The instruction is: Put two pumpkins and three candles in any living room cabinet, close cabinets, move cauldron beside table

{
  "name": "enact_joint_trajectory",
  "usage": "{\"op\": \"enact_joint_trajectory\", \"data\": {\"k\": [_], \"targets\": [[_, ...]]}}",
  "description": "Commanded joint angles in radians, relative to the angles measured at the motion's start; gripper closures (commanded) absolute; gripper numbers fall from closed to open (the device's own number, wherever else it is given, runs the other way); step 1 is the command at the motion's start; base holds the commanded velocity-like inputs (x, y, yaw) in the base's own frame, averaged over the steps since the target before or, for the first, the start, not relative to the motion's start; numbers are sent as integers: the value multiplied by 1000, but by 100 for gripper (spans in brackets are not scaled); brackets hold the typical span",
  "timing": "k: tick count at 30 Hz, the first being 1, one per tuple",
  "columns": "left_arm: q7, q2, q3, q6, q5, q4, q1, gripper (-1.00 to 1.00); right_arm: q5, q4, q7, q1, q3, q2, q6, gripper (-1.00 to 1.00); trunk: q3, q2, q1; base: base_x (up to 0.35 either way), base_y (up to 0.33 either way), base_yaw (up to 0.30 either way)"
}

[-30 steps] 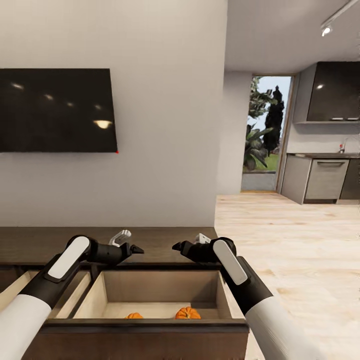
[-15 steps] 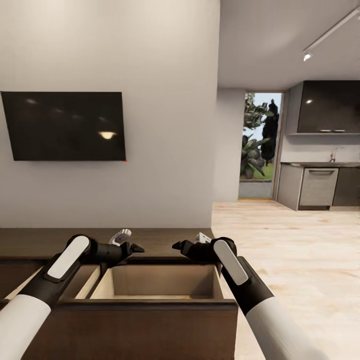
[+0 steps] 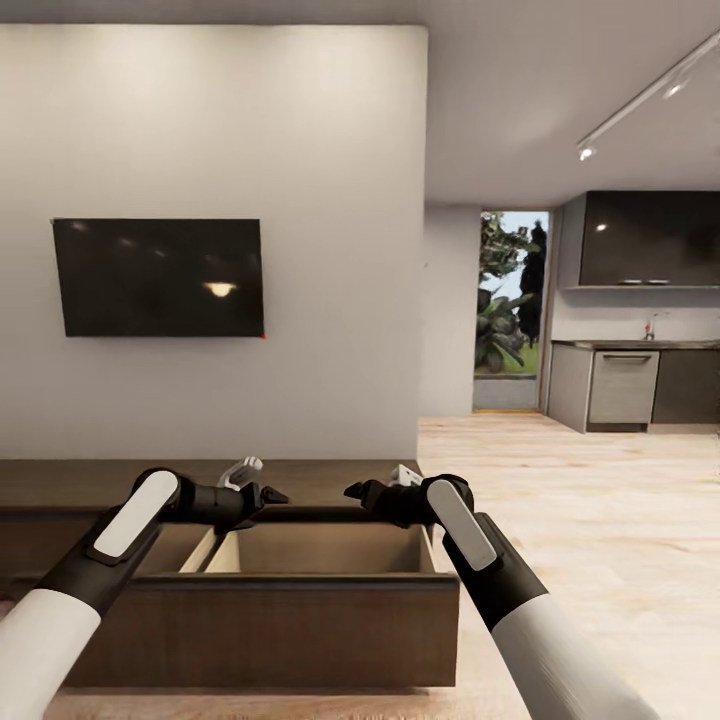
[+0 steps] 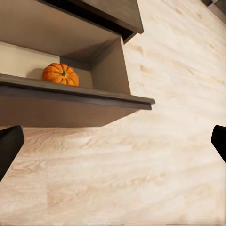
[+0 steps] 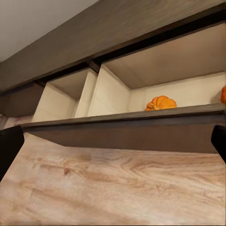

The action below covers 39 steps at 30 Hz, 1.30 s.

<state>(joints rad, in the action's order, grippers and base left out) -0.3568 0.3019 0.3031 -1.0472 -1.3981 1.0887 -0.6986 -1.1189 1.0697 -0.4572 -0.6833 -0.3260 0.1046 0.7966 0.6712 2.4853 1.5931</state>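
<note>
Both my grippers, left (image 3: 275,496) and right (image 3: 353,492), hang empty with fingers spread in front of the cabinet's (image 3: 300,620) open drawer, pumpkins (image 5: 161,103) lying inside.

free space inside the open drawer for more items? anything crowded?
In the right wrist view the open drawer holds a pumpkin by the front panel, with a second orange edge at the frame border. Bare beige floor lies between that pumpkin and the drawer's side wall. The neighbouring open compartment shows bare walls; its floor is hidden.
</note>
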Motion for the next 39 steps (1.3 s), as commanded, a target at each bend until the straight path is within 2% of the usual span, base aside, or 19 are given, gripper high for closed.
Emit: {"op": "enact_joint_trajectory", "data": {"k": [1, 9, 21, 23, 24, 26, 27, 29, 30, 31, 33, 34, 36, 37, 39], "targets": [[-10, 1, 2, 0, -10, 1, -1, -100, -10, 1, -10, -1, -1, 0, 1, -100, -2, -7, -5, -341, 0, 0], [-10, 1, 2, 0, -9, 1, -1, -100, -10, 1, -11, -1, -1, 0, 2, -100, -27, -63, -35, -284, 0, 0], [-21, -5, 6, 0, 7, -7, 2, -100, 12, 1, -19, -1, -10, -3, 0, -100, -65, -147, -81, -34, 0, 0], [-20, -5, 10, 17, 8, -8, 2, -100, 33, 1, -21, 0, -9, -7, -1, -100, -71, -161, -89, -2, 0, 0], [-20, -5, 14, 44, 9, -9, 3, -100, 65, 2, -20, 2, -8, -18, -1, -100, -74, -168, -93, -1, 0, 0], [-20, -4, 16, 73, 10, -10, 3, -100, 100, 4, -18, 4, -8, -29, -2, -100, -80, -182, -101, -6, 0, 0], [-20, -3, 19, 105, 12, -11, 4, -100, 135, 7, -18, 7, -8, -38, -4, -100, -83, -189, -104, -84, 0, 0], [-19, -2, 20, 139, 26, -11, 6, -100, 173, 10, -17, 10, -9, -48, -15, -100, -90, -203, -112, -155, 0, 0], [-19, -1, 21, 157, 40, -10, 7, -100, 194, 11, -17, 14, -9, -53, -26, -100, -93, -210, -116, -210, 0, 0], [-18, -2, 22, 196, 86, -10, 9, -100, 239, 12, -16, 25, -10, -61, -62, -100, -96, -217, -120, -258, 0, 0], [-16, -2, 23, 250, 157, -11, 12, -100, 286, 13, -15, 44, -11, -66, -112, -100, -102, -231, -127, -282, 0, 0], [-12, -3, 23, 317, 243, -15, 18, -100, 336, 12, -14, 68, -16, -68, -165, -100, -105, -238, -131, -309, 0, 0], [-9, -5, 23, 390, 323, -24, 36, -100, 386, 10, -13, 91, -25, -69, -219, -100, -112, -252, -139, -319, 0, 0], [-7, -6, 25, 459, 391, -40, 63, -100, 428, 9, -13, 112, -33, -70, -271, -100, -115, -259, -143, -330, 0, 0], [-6, -7, 27, 521, 442, -64, 93, -100, 457, 7, -12, 128, -39, -70, -316, -100, -121, -273, -150, -334, 0, 0]]}}
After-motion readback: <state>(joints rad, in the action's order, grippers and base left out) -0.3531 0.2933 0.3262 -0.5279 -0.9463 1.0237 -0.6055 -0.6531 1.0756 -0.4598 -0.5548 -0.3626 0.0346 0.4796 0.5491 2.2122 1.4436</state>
